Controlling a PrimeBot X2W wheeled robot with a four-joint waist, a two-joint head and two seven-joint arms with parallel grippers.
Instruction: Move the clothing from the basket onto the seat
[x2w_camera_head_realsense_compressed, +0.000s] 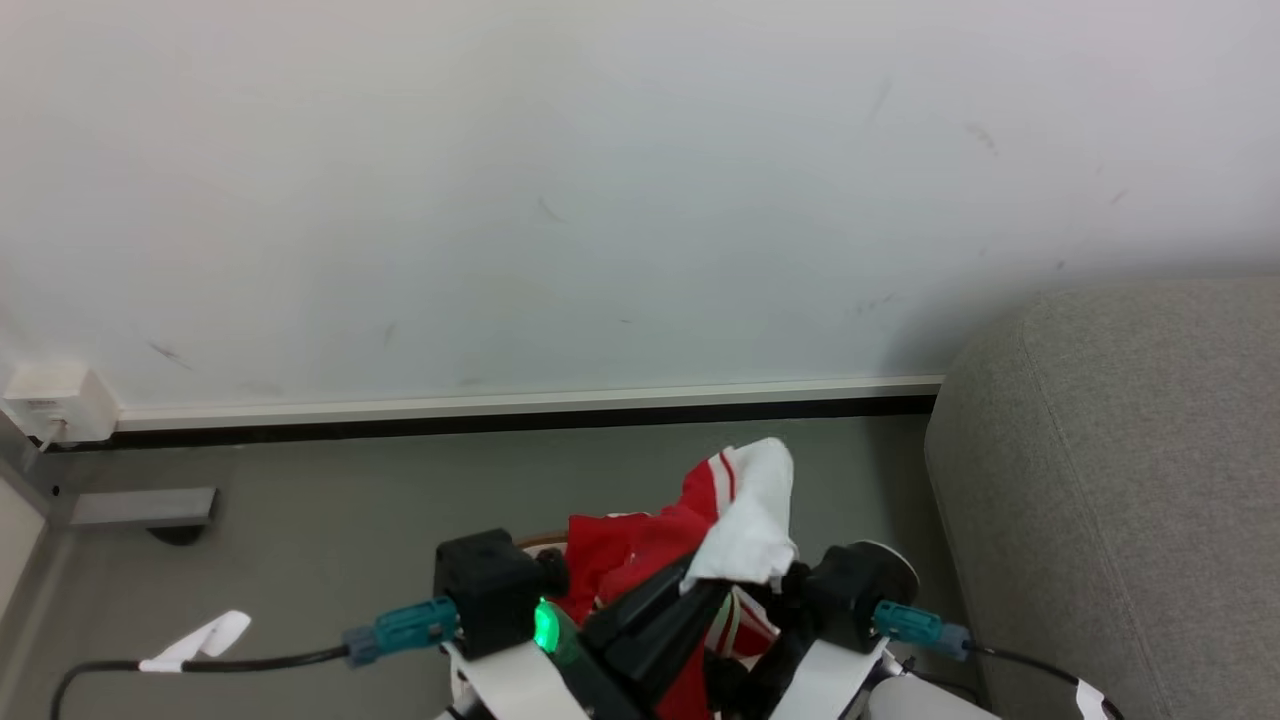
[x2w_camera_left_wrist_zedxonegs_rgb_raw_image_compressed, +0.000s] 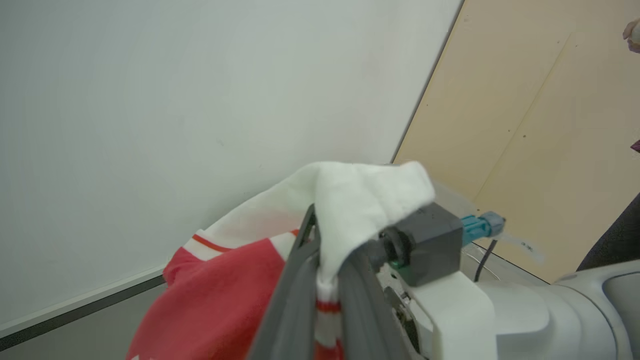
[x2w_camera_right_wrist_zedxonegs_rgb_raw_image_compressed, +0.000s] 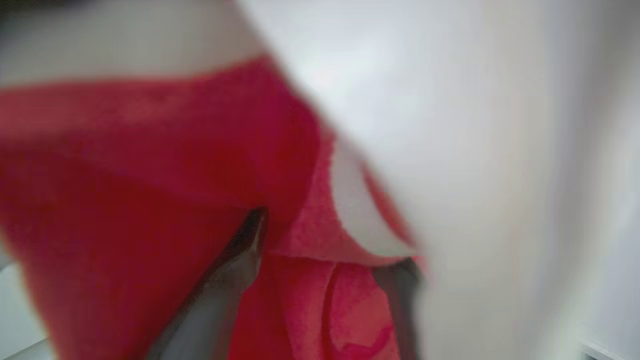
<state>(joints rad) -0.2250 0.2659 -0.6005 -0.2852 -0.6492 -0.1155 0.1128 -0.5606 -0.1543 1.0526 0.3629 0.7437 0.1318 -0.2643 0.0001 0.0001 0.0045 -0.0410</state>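
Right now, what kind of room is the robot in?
Probably a living room, or a mock-up of one: a grey sofa stands on a grey floor by a plain white wall with a socket.

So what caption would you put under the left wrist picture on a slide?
Left gripper shut on the red-and-white clothing, held up before a pale wall.

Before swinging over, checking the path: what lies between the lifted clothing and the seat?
Bare grey floor separates the clothing from the seat, in the head view.
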